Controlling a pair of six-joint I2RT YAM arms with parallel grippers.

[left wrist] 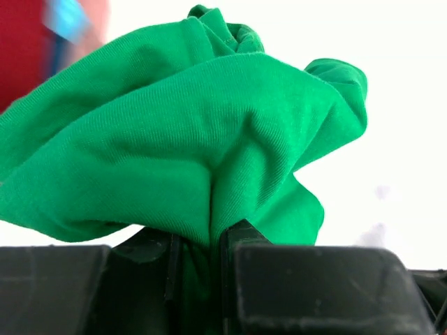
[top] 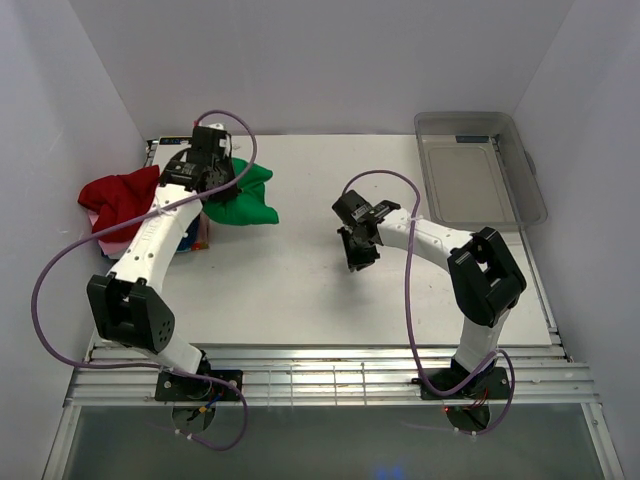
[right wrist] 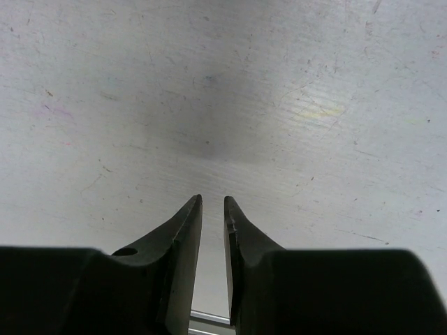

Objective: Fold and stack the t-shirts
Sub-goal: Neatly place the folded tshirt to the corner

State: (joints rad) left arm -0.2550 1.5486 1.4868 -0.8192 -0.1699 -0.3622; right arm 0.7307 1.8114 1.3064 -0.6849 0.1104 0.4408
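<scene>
White tabletop (top: 300,290): the left claw (left wrist: 209,241) pinches the green t-shirt (left wrist: 174,139), the right claw (right wrist: 213,206) hangs slightly parted, empty.

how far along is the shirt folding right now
Nothing looks done: no t-shirt is folded or stacked. The red t-shirt and the pink printed t-shirt lie crumpled at the far left of the table. In hand: the left gripper pinches the bunched green t-shirt between its fingers. The right gripper hangs over bare table, empty. Left: fold all three, then stack them.
</scene>
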